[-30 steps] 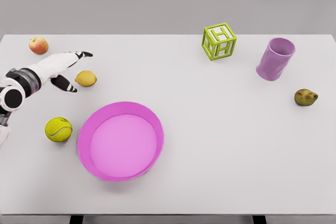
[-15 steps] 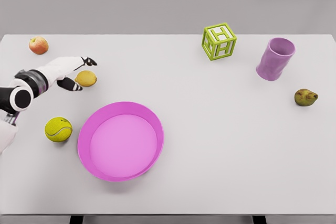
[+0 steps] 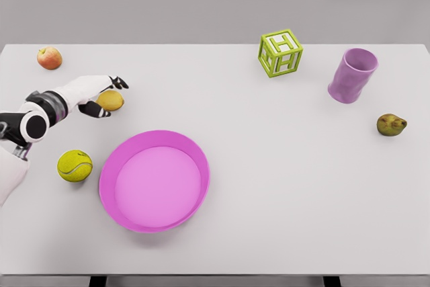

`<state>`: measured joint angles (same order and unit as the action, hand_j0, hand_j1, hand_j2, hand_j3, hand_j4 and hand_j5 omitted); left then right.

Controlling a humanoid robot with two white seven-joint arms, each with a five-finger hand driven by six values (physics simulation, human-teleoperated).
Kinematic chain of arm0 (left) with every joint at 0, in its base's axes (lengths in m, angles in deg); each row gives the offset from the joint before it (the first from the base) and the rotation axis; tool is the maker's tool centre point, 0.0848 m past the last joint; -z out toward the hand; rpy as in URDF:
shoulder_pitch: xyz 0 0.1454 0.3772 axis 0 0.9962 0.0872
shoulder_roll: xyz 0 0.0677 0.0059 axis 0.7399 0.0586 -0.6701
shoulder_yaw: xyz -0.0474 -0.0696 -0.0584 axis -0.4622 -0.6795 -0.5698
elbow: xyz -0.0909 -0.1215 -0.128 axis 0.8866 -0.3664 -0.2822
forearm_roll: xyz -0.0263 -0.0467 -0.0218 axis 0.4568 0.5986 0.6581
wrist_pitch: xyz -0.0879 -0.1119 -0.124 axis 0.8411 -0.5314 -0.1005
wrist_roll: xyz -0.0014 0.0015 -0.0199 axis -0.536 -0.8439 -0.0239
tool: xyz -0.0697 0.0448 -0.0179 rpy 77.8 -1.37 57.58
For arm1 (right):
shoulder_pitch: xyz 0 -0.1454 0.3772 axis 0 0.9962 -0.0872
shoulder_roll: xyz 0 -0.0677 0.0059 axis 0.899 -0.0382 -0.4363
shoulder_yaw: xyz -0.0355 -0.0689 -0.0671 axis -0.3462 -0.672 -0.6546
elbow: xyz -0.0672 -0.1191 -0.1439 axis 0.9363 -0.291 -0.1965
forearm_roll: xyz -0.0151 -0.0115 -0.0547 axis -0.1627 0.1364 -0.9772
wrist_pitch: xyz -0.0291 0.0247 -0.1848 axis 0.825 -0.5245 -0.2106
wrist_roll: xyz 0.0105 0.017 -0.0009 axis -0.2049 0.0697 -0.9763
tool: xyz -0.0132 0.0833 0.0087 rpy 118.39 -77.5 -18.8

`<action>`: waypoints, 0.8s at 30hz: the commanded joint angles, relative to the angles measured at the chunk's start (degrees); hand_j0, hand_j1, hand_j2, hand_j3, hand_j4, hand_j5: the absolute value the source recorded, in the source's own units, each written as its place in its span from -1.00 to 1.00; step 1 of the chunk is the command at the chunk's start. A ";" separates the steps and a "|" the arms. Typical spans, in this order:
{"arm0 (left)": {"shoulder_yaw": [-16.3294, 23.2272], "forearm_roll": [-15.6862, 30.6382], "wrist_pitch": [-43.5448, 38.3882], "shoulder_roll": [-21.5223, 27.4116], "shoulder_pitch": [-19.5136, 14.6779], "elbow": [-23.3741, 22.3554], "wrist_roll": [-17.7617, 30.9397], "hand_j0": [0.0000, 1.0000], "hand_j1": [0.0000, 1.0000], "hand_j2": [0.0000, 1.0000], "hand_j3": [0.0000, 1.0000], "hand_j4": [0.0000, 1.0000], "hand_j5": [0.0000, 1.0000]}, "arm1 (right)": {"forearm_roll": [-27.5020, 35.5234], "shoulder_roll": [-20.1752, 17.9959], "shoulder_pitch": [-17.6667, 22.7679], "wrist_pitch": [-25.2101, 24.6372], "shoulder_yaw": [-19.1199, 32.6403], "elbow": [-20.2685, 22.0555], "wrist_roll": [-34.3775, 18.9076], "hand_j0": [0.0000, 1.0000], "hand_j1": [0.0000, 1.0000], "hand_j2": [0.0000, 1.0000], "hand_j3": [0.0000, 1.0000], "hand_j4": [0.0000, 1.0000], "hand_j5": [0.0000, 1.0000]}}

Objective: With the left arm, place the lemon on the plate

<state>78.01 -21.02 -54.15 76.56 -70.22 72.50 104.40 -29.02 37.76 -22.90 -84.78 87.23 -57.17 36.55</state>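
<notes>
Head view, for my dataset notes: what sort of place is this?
Probably a simulated tabletop test bench: a plain white table against a bare grey wall, with unrelated props such as a letter block, tennis ball and plate.

Pretty clearly this was a simulated tabletop test scene, not any real room. Everything sat on one plain white table [image 3: 282, 186] against a flat, featureless grey backdrop, with that smooth rendered look. The stuff scattered on it was a random benchmark-style mix: a pink plate [image 3: 154, 181], a tennis ball [image 3: 74, 165], an apple [image 3: 49, 58], a lemon [image 3: 111, 101], a green letter cube [image 3: 280, 52], a purple cup [image 3: 353, 75] and a brownish pear [image 3: 391, 124]. No furniture or walls with any detail showed.
</notes>
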 commanded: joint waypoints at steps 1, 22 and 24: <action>0.04 0.02 -0.04 -0.25 0.00 -0.01 -0.03 0.44 0.44 0.44 0.44 0.44 0.44 | -0.01 0.01 0.00 0.00 -0.01 -0.04 -0.01 1.00 1.00 1.00 1.00 1.00 1.00; -0.49 0.37 -0.04 0.10 0.62 0.87 -0.03 -0.15 -0.15 -0.15 -0.15 -0.15 -0.15 | -0.01 0.01 0.00 0.00 -0.01 -0.04 -0.01 1.00 1.00 1.00 1.00 1.00 1.00; -0.58 0.37 -0.04 0.19 0.62 1.66 -0.03 -0.15 -0.15 -0.15 -0.15 -0.15 -0.15 | -0.01 0.01 0.00 0.00 -0.01 -0.04 -0.01 1.00 1.00 1.00 1.00 1.00 1.00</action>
<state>77.59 -20.70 -54.23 76.61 -69.52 73.73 104.41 -29.01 37.76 -22.90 -84.78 87.23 -57.18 36.55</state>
